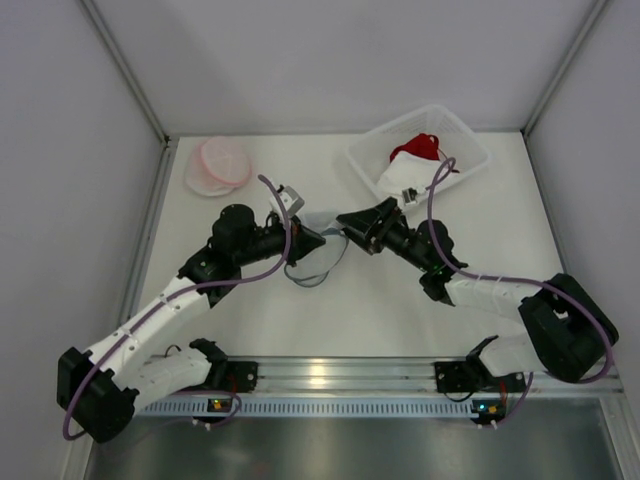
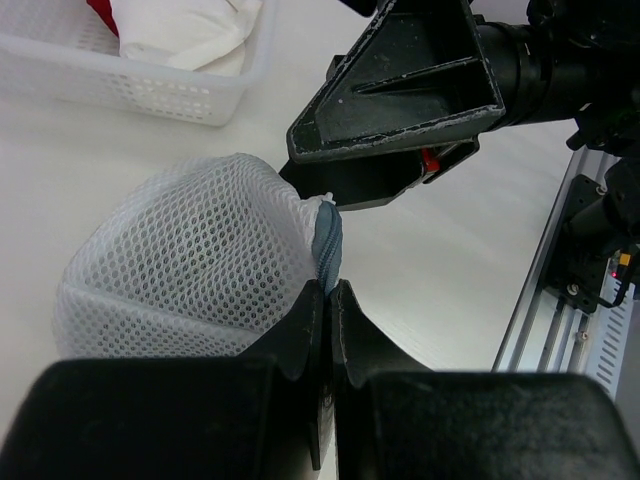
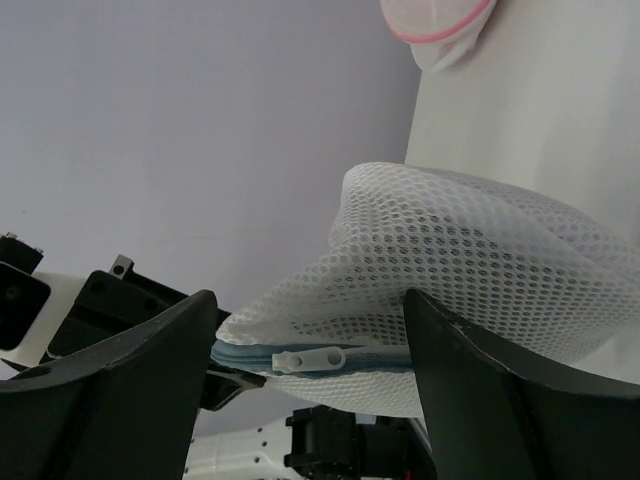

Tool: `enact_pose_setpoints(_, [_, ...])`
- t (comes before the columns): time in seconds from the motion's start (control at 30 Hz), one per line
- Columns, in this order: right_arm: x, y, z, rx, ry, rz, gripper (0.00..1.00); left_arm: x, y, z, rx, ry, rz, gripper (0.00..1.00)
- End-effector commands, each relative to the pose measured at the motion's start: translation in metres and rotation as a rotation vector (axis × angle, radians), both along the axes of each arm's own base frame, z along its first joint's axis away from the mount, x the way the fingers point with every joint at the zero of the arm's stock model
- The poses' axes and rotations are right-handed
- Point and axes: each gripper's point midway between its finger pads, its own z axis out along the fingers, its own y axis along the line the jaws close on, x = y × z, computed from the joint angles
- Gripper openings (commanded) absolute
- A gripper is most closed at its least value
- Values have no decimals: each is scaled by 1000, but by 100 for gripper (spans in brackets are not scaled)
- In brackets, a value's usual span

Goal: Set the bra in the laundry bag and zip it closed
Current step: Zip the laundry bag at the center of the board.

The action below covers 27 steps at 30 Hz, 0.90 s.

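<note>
The white mesh laundry bag (image 2: 190,260) is held off the table between my two grippers, at the table's middle in the top view (image 1: 322,222). My left gripper (image 2: 329,290) is shut on its blue zipper edge (image 2: 329,250). My right gripper (image 3: 310,310) is open, with its fingers on either side of the bag (image 3: 470,260). The white zipper pull (image 3: 310,358) lies between them, untouched. The pink bra (image 1: 220,165) lies on the table at the far left, outside the bag. It also shows in the right wrist view (image 3: 435,18).
A white plastic basket (image 1: 470,140) with red and white laundry stands at the far right. It also shows in the left wrist view (image 2: 150,95). The bag's edge hangs in a grey loop (image 1: 310,272) just below the grippers. Grey walls close in three sides.
</note>
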Motion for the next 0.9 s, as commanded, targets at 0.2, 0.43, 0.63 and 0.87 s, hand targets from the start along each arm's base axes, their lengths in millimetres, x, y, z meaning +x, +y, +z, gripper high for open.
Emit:
enact_pose_setpoints(0.2, [-9,9,51,85,-102,35,69,6,-6,25,-48,-98,1,0])
enact_pose_setpoints(0.43, [-15,8,51,83,-59,48,62,19,-2,13,-8,-100,61,0])
enact_pose_setpoints(0.63, [-17,5,55,81,-55,40,52,19,-2,9,1,-100,63,0])
enact_pose_setpoints(0.87, [-13,8,24,-36,-20,42,52,19,-1,15,-4,-119,65,0])
